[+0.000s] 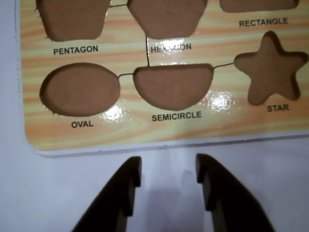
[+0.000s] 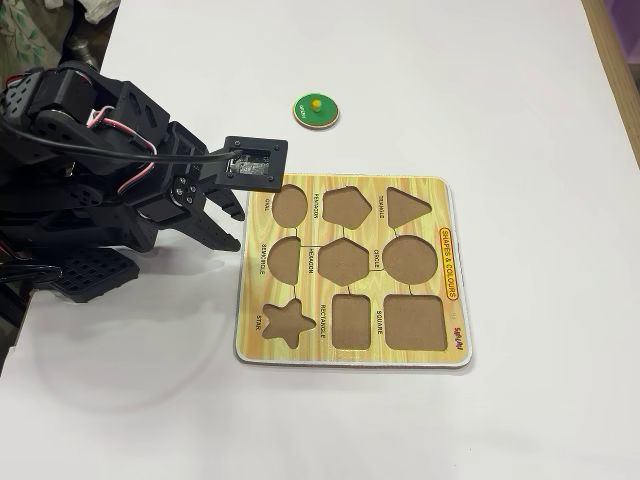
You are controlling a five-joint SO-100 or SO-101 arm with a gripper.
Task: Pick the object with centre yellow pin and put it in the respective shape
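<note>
End effector (image 1: pixel 168 176) spread apart and empty, just left of the board (image 2: pixel 350 355) in the fixed view; green disc (image 2: pixel 315 110) beyond the board; circle cutout (image 2: pixel 411 259) bare.

A white table (image 2: pixel 480 80) under soft, even light.

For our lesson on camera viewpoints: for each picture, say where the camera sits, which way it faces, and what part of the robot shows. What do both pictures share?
Wrist view: rides on the arm, looking down past the open gripper at the board's near edge.
Fixed view: above the table, looking down at the board, green disc and the arm.
Shared: board, semicircle cutout, gripper.
</note>
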